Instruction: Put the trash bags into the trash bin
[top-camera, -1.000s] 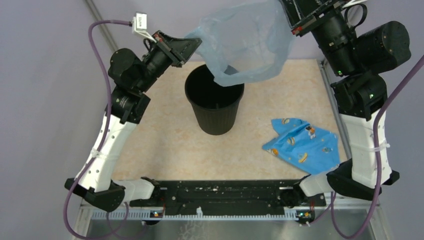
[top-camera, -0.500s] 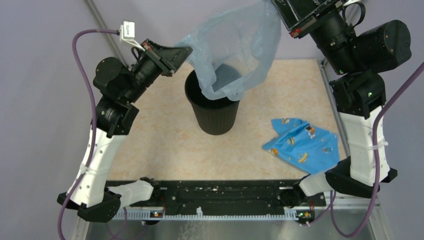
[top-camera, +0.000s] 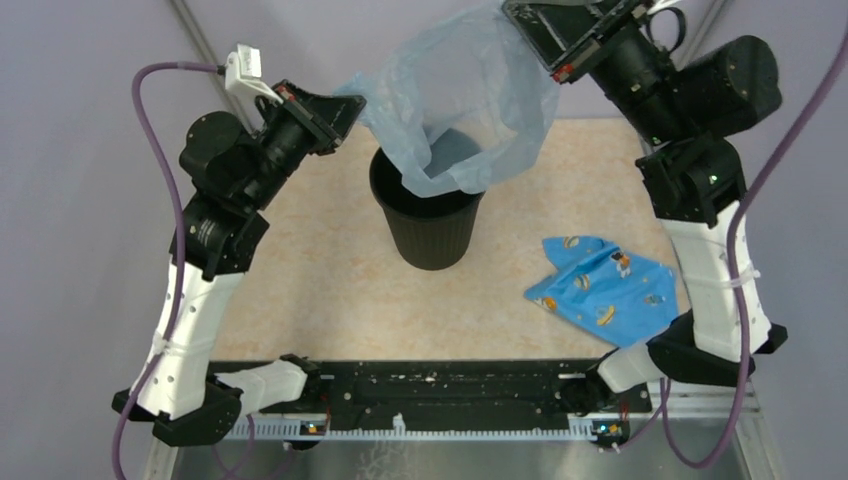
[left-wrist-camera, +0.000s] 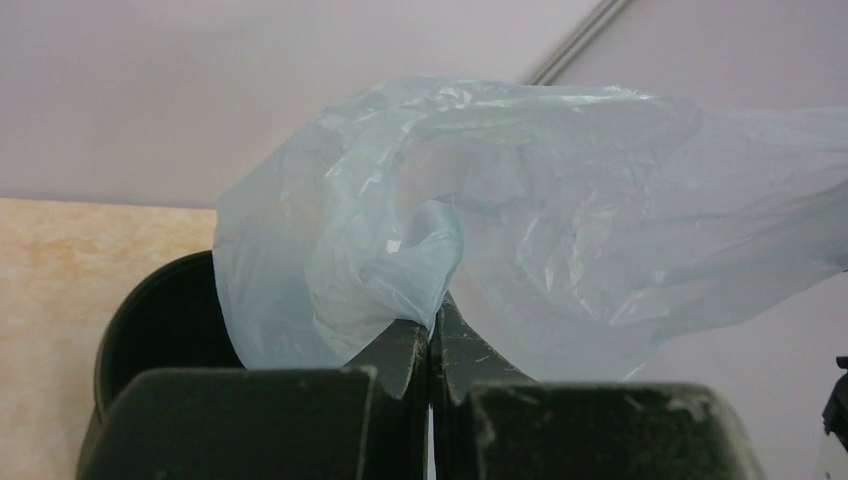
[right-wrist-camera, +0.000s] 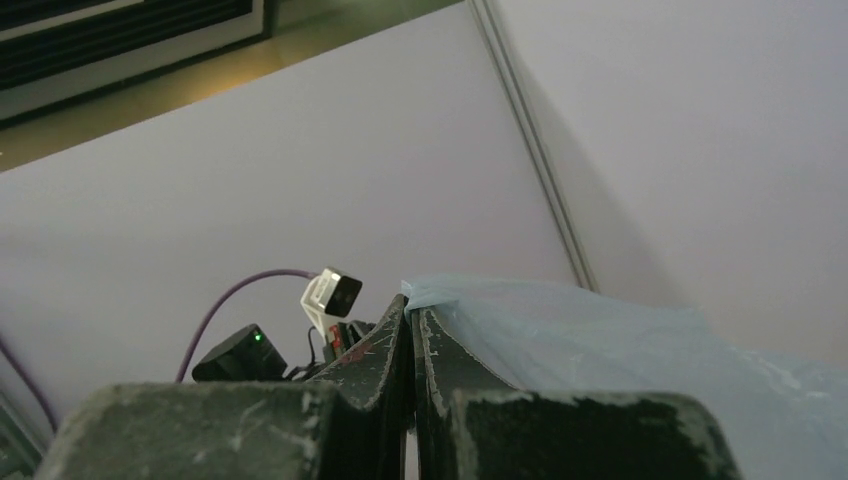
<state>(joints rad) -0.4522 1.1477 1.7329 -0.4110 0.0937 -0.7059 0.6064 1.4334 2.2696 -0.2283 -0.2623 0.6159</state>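
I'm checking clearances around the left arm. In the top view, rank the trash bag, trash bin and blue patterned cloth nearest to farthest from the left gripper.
From the left gripper:
1. trash bag, clamped in it.
2. trash bin, centre, under the hanging bag.
3. blue patterned cloth, far over on the right side.

Trash bag (top-camera: 470, 95) translucent pale blue; trash bin (top-camera: 430, 235) black; cloth (top-camera: 605, 290) blue, cartoon-printed; tabletop (top-camera: 330, 285) mottled beige.
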